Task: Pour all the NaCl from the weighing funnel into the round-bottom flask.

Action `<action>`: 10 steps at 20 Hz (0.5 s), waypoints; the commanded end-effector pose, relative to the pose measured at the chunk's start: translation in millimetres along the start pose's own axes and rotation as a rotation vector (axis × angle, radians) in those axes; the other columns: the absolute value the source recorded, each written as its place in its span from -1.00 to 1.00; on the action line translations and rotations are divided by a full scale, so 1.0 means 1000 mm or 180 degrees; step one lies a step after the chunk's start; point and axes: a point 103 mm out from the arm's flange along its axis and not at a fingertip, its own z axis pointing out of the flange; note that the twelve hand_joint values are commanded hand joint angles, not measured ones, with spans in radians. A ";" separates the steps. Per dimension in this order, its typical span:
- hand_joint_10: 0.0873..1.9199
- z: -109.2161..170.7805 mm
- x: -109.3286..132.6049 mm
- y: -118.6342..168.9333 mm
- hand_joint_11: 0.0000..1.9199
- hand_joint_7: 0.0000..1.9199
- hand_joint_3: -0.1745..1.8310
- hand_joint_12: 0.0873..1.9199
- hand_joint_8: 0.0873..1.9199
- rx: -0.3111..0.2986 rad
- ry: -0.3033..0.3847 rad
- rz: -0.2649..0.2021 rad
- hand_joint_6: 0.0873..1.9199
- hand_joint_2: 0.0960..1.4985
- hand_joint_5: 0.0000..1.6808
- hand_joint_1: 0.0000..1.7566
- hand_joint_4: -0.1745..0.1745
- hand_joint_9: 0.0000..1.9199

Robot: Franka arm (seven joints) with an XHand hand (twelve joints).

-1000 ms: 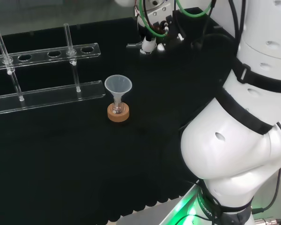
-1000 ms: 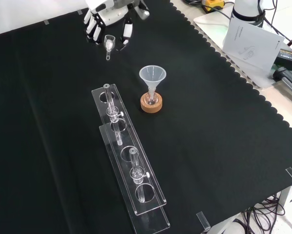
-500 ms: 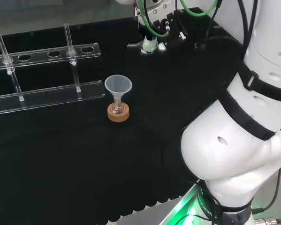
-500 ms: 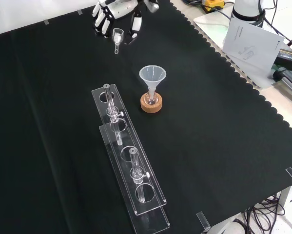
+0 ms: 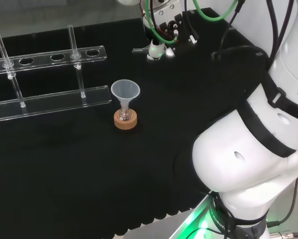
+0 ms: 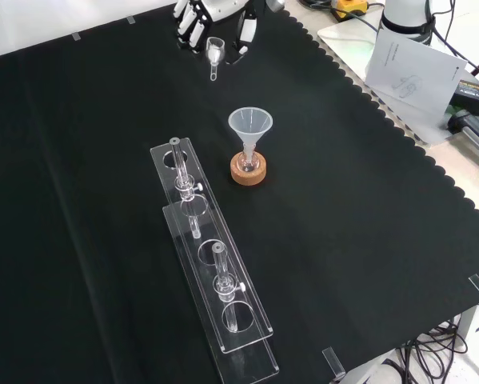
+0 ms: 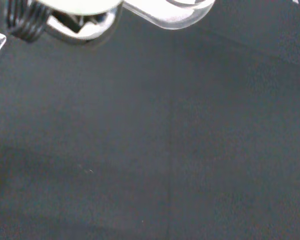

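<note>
Head view. The hand (image 5: 161, 30) sits at upper centre of the frame, mostly hidden behind cables and housing. A small clear piece juts from it, spout pointing frame-left; probably the weighing funnel (image 5: 149, 50), though it is hard to make out here. At frame centre the round-bottom flask (image 5: 124, 116) rests on a cork ring (image 5: 125, 121), with a clear plastic funnel (image 5: 125, 91) seated in its neck. The weighing funnel is well apart from that funnel, up and to the right of it. A clear tube rack (image 5: 49, 79) fills the upper left.

Front view. The hand (image 6: 215, 14) is at top centre, fingers curled down around the weighing funnel (image 6: 214, 53), thumb side on the other flank; it has hold of it. The spout points toward the lower frame. Something pale shows in the bowl, so the NaCl looks to be unpoured. The plastic funnel (image 6: 249, 125) on the flask (image 6: 248, 163) is lower in the frame, well apart. The rack (image 6: 207, 264) runs diagonally through lower centre.

Wrist view. A clear curved rim (image 7: 172, 12) at the top edge, bare black cloth (image 7: 165, 150) beneath.

Progress, as judged: pickup done. Carry to the funnel mouth, tilt and emptying all remain.
</note>
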 end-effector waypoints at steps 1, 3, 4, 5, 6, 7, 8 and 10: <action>-0.68 -0.009 0.022 -0.018 -0.20 -0.26 -0.19 0.10 -0.36 0.0013 -0.0081 -0.0026 -0.21 -0.14 0.42 0.25 1.00 0.09; -0.68 -0.011 0.026 -0.020 -0.20 -0.26 -0.19 0.10 -0.36 0.0011 -0.0093 -0.0042 -0.21 -0.14 0.42 0.25 1.00 0.10; -0.68 -0.012 0.028 -0.020 -0.20 -0.26 -0.19 0.10 -0.36 0.0009 -0.0097 -0.0046 -0.21 -0.14 0.42 0.25 1.00 0.10; -0.68 -0.012 0.028 -0.021 -0.20 -0.26 -0.19 0.10 -0.36 0.0009 -0.0095 -0.0051 -0.21 -0.14 0.42 0.25 1.00 0.10; -0.68 -0.012 0.028 -0.021 -0.20 -0.26 -0.19 0.10 -0.36 0.0007 -0.0101 -0.0050 -0.21 -0.14 0.42 0.25 1.00 0.10; -0.68 -0.012 0.028 -0.021 -0.20 -0.26 -0.19 0.10 -0.36 0.0001 -0.0110 -0.0047 -0.21 -0.14 0.42 0.25 1.00 0.10; -0.68 -0.012 0.028 -0.021 -0.20 -0.26 -0.19 0.10 -0.36 -0.0003 -0.0114 -0.0046 -0.21 -0.14 0.42 0.25 1.00 0.10; -0.68 -0.013 0.028 -0.022 -0.20 -0.26 -0.19 0.10 -0.36 -0.0012 -0.0120 -0.0043 -0.21 -0.14 0.42 0.25 1.00 0.10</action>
